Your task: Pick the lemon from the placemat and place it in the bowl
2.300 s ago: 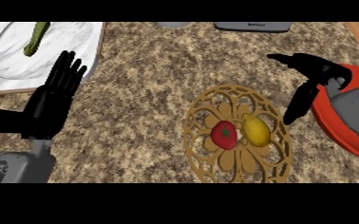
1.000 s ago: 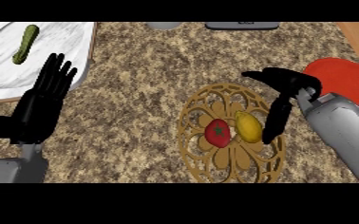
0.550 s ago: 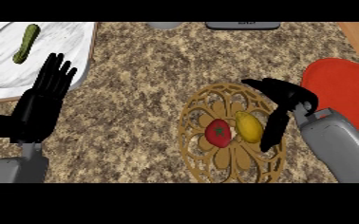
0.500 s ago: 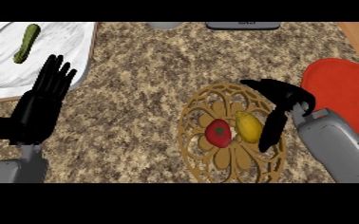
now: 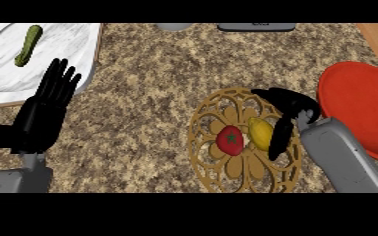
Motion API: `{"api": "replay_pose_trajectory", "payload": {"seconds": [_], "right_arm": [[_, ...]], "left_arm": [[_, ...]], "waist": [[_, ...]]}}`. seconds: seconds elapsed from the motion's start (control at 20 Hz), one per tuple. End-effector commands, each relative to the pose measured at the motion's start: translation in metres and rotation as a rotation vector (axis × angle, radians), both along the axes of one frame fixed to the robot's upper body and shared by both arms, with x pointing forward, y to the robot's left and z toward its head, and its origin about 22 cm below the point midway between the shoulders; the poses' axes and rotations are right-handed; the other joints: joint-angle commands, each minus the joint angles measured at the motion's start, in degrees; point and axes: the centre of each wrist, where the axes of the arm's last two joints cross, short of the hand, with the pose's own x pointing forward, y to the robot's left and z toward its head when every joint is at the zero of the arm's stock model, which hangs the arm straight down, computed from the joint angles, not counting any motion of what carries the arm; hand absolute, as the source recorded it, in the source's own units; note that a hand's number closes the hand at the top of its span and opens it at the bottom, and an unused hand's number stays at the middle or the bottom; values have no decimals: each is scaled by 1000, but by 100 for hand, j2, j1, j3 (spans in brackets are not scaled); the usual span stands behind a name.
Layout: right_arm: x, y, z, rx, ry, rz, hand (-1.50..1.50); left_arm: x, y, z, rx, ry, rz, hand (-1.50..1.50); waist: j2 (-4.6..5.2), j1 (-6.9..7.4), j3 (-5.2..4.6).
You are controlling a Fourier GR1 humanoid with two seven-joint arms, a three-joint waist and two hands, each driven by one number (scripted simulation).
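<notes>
Right hand (image 5: 289,115) fingers spread beside oval lemon (image 5: 260,133), round lattice placemat (image 5: 214,125), speckled counter (image 5: 162,80)

Speckled brown stone counter (image 5: 162,80) filled the frame. Carried a white marbled board (image 5: 63,50) at upper left, a round gold openwork placemat (image 5: 210,162) at lower centre-right, and a red bowl (image 5: 351,100) at the right edge. Bore a grey round object (image 5: 173,26) and a dark grey item (image 5: 256,27) at the top edge, both cut off.

Yellow lemon (image 5: 260,133) on gold openwork placemat (image 5: 221,107); red bowl (image 5: 351,100) rightward.
</notes>
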Motion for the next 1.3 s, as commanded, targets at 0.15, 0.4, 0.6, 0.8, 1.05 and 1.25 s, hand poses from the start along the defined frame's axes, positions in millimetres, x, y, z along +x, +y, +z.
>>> {"api": "replay_pose_trajectory", "payload": {"seconds": [0.15,0.4,0.6,0.8,1.05,1.25], "right_arm": [[5,22,-12,-50,49,26,150],[11,22,-18,-100,3,189,150],[5,16,-26,-114,-26,210,150],[-36,-16,-20,-65,-113,367,150],[-94,-54,-13,58,-244,598,150],[-124,-101,0,13,-359,672,150]], "left_arm": [[4,14,19,-1,-4,1,0],[-1,0,6,3,-9,-11,0],[-6,-3,4,-5,4,-5,0],[-8,8,-1,13,-5,1,0],[-12,27,6,6,8,71,0],[-13,18,0,5,11,77,0]], "waist": [[-2,0,0],[7,33,1],[2,18,1],[-25,-97,4],[-117,-442,26],[-86,-471,18]]}}
